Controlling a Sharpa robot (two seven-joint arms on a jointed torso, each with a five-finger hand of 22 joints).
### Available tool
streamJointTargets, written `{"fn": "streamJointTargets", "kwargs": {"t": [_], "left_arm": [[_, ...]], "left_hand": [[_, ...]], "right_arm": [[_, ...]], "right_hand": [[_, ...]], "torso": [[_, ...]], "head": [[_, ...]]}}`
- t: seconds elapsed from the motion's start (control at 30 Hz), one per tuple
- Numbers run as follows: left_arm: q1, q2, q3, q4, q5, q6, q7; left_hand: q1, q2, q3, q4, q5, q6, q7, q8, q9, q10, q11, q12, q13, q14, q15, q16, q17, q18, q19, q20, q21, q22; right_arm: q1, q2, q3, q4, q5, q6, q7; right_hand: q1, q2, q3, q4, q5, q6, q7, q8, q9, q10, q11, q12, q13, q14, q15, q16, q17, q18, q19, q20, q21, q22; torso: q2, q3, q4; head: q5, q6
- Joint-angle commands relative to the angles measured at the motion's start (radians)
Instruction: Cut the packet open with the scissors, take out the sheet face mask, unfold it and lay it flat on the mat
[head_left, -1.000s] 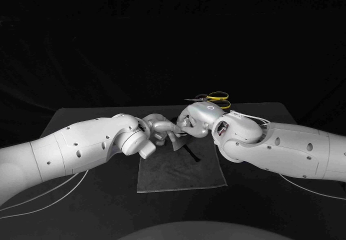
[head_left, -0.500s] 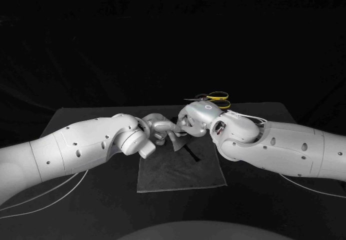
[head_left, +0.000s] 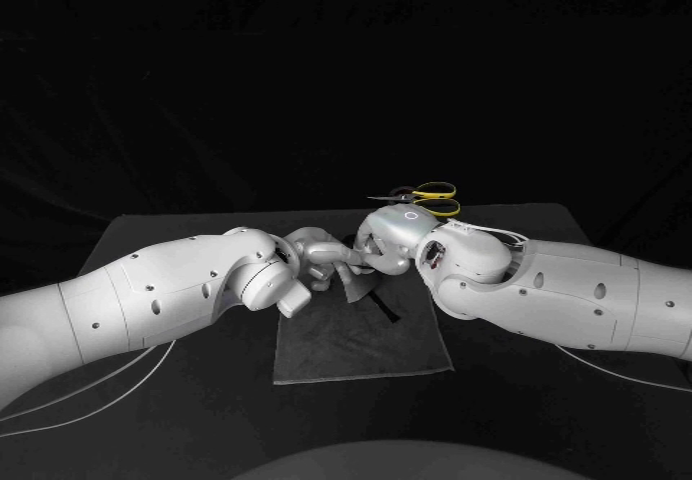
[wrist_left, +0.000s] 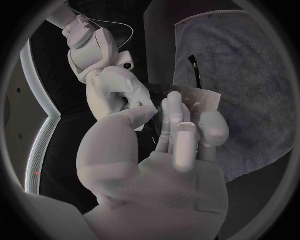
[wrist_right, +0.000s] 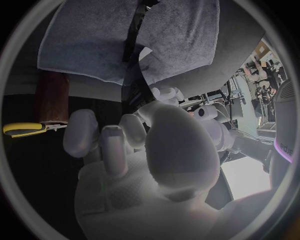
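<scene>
Two hands meet over the far edge of the mat (head_left: 361, 345), which lies in the middle of the counter (head_left: 159, 225). The left hand (head_left: 320, 258) has its fingers (wrist_left: 181, 131) closed round the near side of the packet (wrist_left: 201, 100), a shiny, half-clear sleeve held up just above the mat's far edge. The right hand (head_left: 387, 240) faces it with fingertips reaching the packet's other side. They clamp it, though the knuckles partly hide the contact. A thin black strip (head_left: 391, 307) hangs from the packet just below the hands. The scissors (head_left: 430, 199), with yellow handles, lie by the counter's far edge, behind the right hand and apart from it.
</scene>
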Motion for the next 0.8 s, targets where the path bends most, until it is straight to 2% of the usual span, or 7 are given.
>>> {"fn": "streamJointTargets", "kwargs": {"t": [0.03,0.2,0.37,0.5,0.8], "left_arm": [[0.001,0.002,0.001,0.001,0.006,0.027,0.024],[0.001,0.001,0.001,0.0,0.006,0.026,0.024],[0.001,0.001,0.001,0.0,0.006,0.026,0.024],[0.001,0.001,0.0,0.0,0.006,0.028,0.023],[0.001,0.0,0.0,0.001,0.006,0.034,0.02]], "left_hand": [[0.003,0.015,0.145,-0.149,0.005,-0.003,-0.004,0.004,0.002,-0.003,-0.007,0.004,0.0,0.029,-0.004,0.002,0.0,-0.008,-0.005,-0.002,0.0,0.001],[0.004,0.016,0.145,-0.15,0.005,-0.003,-0.004,0.004,0.002,-0.003,-0.007,0.004,0.0,0.028,-0.004,0.001,-0.003,-0.008,-0.006,-0.002,0.0,0.0],[0.004,0.016,0.145,-0.15,0.005,-0.003,-0.004,0.004,0.002,-0.004,-0.007,0.004,0.0,0.028,-0.004,0.001,-0.004,-0.008,-0.006,-0.002,0.0,0.0],[0.004,0.016,0.145,-0.15,0.005,-0.003,-0.004,0.004,0.002,-0.004,-0.007,0.004,0.0,0.028,-0.004,0.001,-0.004,-0.008,-0.006,-0.002,0.0,0.0],[0.004,0.016,0.145,-0.15,0.005,-0.003,-0.004,0.004,0.002,-0.004,-0.007,0.004,0.0,0.028,-0.004,0.001,-0.004,-0.008,-0.006,-0.002,0.0,0.0]], "right_arm": [[-0.001,0.001,-0.001,-0.002,-0.012,0.063,-0.007],[-0.002,0.002,-0.001,-0.001,-0.01,0.071,-0.003],[-0.002,0.002,-0.001,0.0,-0.01,0.051,-0.001],[-0.002,0.002,-0.001,0.0,-0.012,0.015,0.001],[-0.002,0.001,-0.001,0.003,-0.026,-0.042,-0.006]], "right_hand": [[0.012,0.006,0.002,-0.008,-0.001,0.027,-0.001,0.013,0.003,0.002,0.001,0.007,0.003,0.077,0.006,0.006,0.149,-0.007,-0.001,-0.001,-0.002,0.004],[0.015,0.01,0.0,-0.017,-0.001,0.073,-0.016,0.036,0.009,0.003,-0.01,0.012,0.007,0.077,-0.002,0.007,0.152,-0.006,-0.001,-0.004,-0.004,0.007],[0.015,0.013,-0.003,-0.022,-0.001,0.099,-0.027,0.052,0.016,0.005,-0.019,0.015,0.009,0.078,-0.009,0.007,0.152,-0.006,0.001,-0.009,-0.003,0.009],[0.01,0.004,-0.008,-0.026,-0.002,0.06,-0.015,0.03,0.007,0.001,-0.012,0.008,0.005,0.076,-0.006,0.004,0.147,-0.006,-0.002,-0.011,-0.009,0.007],[-0.012,-0.032,-0.029,-0.023,-0.003,0.004,0.007,-0.008,-0.01,-0.01,0.007,-0.005,-0.003,0.073,0.008,-0.004,0.137,-0.004,-0.009,0.0,-0.022,0.003]], "torso": [[-0.001,0.0003,-0.0003],[0.0,0.0009,-0.0006],[0.0,0.0011,-0.0007],[-0.001,0.0005,-0.0013],[0.0,0.0011,0.0]], "head": [[0.001,0.0],[0.001,0.0],[0.001,0.0],[0.0,0.001],[-0.001,0.004]]}}
